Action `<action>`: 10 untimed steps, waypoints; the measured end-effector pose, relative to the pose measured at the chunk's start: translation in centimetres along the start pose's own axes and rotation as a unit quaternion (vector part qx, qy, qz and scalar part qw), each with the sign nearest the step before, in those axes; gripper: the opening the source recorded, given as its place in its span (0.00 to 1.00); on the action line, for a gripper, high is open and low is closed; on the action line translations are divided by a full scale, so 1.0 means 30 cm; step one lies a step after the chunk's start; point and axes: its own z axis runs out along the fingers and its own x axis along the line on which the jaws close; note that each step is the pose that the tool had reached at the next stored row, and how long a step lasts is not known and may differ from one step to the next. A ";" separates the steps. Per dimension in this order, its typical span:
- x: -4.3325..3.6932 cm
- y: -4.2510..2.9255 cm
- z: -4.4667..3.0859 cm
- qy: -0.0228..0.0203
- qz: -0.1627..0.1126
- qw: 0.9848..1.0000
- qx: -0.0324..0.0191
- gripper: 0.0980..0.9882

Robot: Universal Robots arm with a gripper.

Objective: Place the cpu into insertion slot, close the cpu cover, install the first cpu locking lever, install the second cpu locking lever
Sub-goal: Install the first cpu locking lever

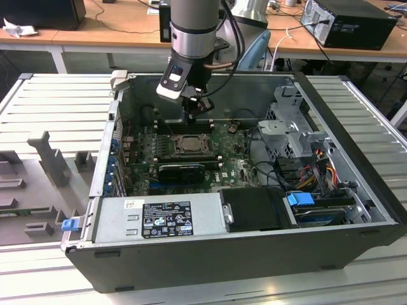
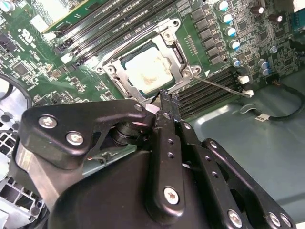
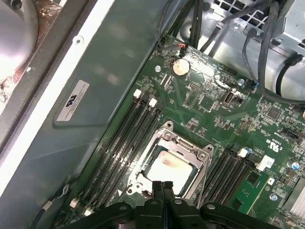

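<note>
Holding our gripper [image 1: 193, 117] empty, fingers pinched together, at twelve o'clock of the insertion slot [image 1: 170, 146] in the exterior view, we judge the cpu [image 3: 169, 164] seated and the cpu cover [image 3: 189, 146] down, one locking lever [image 2: 223, 86] seemingly unlatched.

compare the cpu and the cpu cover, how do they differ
The cpu is a solid plate with a pale, stained top; the cpu cover is an open grey frame. The cpu sits inside the cut-out; the cpu cover lies around it. Both are square and lie flat.
</note>
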 end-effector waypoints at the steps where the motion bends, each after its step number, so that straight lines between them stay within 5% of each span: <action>1: 0.000 0.000 0.000 0.000 -0.003 1.000 0.000 0.01; 10: 0.000 0.000 0.000 0.001 -0.020 1.000 0.001 0.01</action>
